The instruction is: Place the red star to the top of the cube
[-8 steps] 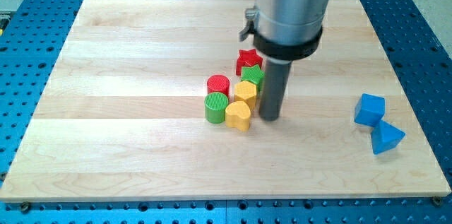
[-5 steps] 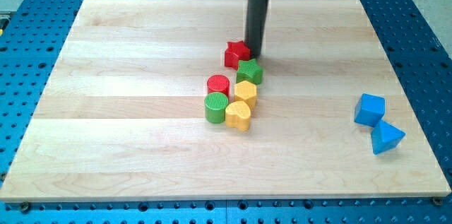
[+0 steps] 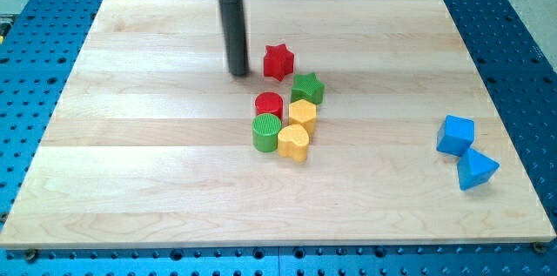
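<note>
The red star (image 3: pixel 278 62) lies on the wooden board, above the cluster of blocks near the middle. The blue cube (image 3: pixel 455 134) sits far off at the view's right, with a blue triangular block (image 3: pixel 476 170) touching its lower right. My tip (image 3: pixel 239 73) rests on the board just left of the red star, a small gap between them.
Below the star lie a green star (image 3: pixel 307 88), a red cylinder (image 3: pixel 269 104), a yellow block (image 3: pixel 302 114), a green cylinder (image 3: pixel 265 131) and a yellow heart (image 3: pixel 294 141). The board's edge (image 3: pixel 278 245) borders a blue perforated table.
My tip went from right of the cluster up past the red star to its left side. The red star slid up and left, away from the green star.
</note>
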You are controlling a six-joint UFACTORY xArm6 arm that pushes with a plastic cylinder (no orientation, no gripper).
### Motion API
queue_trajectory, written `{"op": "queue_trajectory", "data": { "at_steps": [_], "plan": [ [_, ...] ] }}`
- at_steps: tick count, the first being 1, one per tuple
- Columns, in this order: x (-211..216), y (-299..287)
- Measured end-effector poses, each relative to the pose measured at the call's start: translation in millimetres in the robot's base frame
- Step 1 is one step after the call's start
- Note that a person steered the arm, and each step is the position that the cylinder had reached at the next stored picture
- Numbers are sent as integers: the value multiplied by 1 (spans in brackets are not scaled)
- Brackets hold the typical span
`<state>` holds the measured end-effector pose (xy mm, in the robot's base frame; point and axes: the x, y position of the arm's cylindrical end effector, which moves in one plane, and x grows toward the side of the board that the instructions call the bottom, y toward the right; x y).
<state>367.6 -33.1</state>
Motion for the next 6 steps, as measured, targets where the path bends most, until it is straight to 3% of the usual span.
{"op": "queue_trajectory", "data": {
  "at_steps": [1,3,4,5,6],
  "plan": [
    [23,69],
    [-41,19],
    [-31,75],
    [30,158],
    [12,156]
  ]
}}
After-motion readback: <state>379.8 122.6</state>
